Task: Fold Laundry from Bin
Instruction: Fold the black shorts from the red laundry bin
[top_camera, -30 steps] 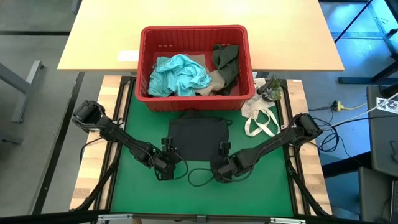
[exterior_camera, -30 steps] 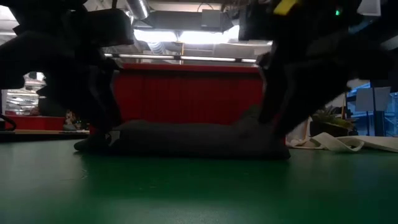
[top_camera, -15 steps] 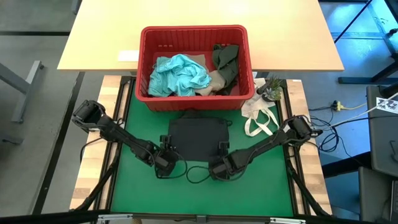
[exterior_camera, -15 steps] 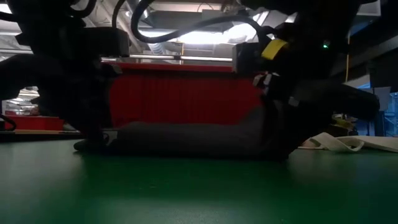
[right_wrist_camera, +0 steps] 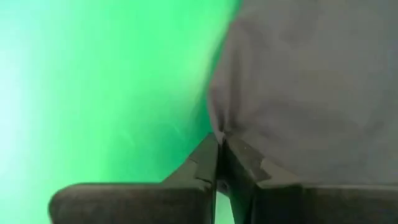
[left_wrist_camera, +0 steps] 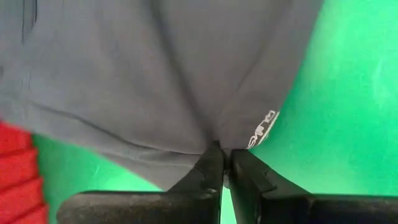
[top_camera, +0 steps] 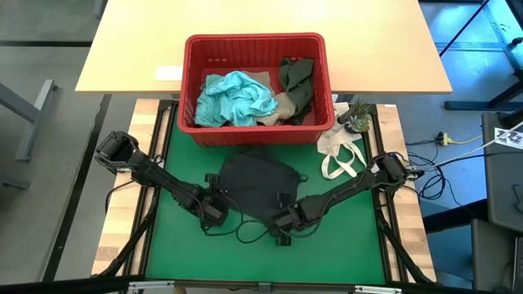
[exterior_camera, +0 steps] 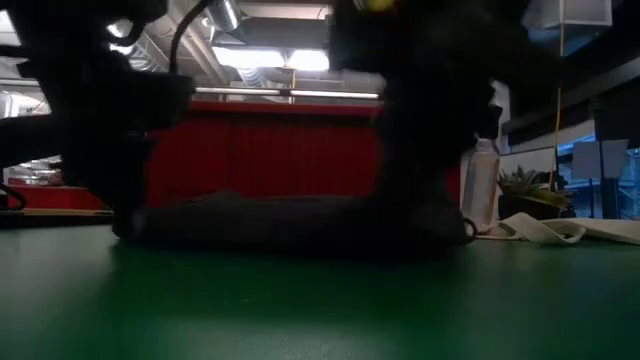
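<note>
A dark grey garment [top_camera: 255,181] lies crumpled on the green mat [top_camera: 180,245], just in front of the red bin [top_camera: 255,37]. In the low view the garment [exterior_camera: 290,215] is a low dark mound. The bin holds a teal garment [top_camera: 237,96], an olive one [top_camera: 296,77] and a beige one [top_camera: 286,104]. My left gripper [top_camera: 215,206] is shut on the dark garment's near left corner. My right gripper [top_camera: 282,215] is shut on its near right corner. My left gripper pinches the garment's near left edge [left_wrist_camera: 231,138] between its two fingers, beside a small white printed logo. The fingers slant down from the near left. The cloth lies on the mat beyond them. My right gripper pinches the garment's near right corner [right_wrist_camera: 219,127] between its two fingers, slanting down from the near right. The cloth puckers at the fingertips and spreads away over the mat. One layer or several, I cannot tell.
A white cloth bag with loop handles [top_camera: 339,151] and a small potted plant [top_camera: 355,117] lie at the mat's far right. A light wooden table [top_camera: 131,49] stands behind the bin. Bare green mat lies near me.
Both grippers have shut on the dark garment's near corners. The right one has moved toward the left and near edge. The garment has gone from a neat rectangle to a skewed, spread shape; its near corners are shifted a little to the left while its far edge stays by the bin.
</note>
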Robot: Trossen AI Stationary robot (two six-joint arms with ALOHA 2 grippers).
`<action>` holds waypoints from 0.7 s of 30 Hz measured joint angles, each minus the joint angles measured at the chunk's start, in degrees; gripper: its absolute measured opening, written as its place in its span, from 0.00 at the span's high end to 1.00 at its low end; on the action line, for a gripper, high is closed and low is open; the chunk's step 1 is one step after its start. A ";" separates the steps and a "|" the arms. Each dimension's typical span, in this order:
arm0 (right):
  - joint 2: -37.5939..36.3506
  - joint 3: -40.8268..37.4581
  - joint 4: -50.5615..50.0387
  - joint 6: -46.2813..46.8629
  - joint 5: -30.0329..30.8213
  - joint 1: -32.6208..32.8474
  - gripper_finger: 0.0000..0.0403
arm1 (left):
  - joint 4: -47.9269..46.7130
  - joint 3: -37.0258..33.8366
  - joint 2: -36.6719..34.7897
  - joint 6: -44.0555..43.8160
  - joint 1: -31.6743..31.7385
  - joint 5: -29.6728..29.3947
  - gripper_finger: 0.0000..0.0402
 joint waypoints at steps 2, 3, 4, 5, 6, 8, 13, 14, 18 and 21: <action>0.00 0.93 4.30 -0.02 0.00 0.00 0.98 | -4.15 0.00 -0.03 0.03 -0.53 -0.01 0.98; 0.00 1.29 6.87 -0.24 0.00 0.00 0.98 | -6.49 0.00 -0.03 0.07 -0.77 -0.02 0.98; 0.00 1.49 9.41 -0.74 0.00 0.00 0.99 | -8.59 0.00 -0.03 0.11 -1.02 -0.01 0.99; 0.00 1.55 11.94 -1.00 0.06 -0.02 0.98 | -10.53 0.00 -0.03 0.12 -1.30 -0.05 0.99; -0.02 1.55 14.56 -1.10 0.06 -0.18 0.97 | -12.50 0.00 -0.03 0.10 -1.58 -0.23 0.99; -0.02 1.59 18.54 -1.11 -0.53 -0.56 0.96 | -16.26 0.00 -0.05 0.10 -2.13 -1.27 0.98; 0.87 1.59 26.47 -1.09 -3.28 -1.40 0.97 | -21.73 0.00 -0.05 0.10 -2.63 -5.37 0.95; 1.68 1.60 28.58 -1.07 -4.15 -1.61 0.98 | -22.09 0.00 -0.05 0.10 -2.62 -6.30 0.95; 4.49 1.59 35.18 -1.10 -7.57 -1.90 0.98 | -22.82 0.00 -0.05 1.08 -2.52 -9.57 0.94; 6.04 1.59 40.46 -0.89 -7.90 -1.86 0.96 | -22.78 0.00 -0.05 2.84 -2.35 -9.94 0.93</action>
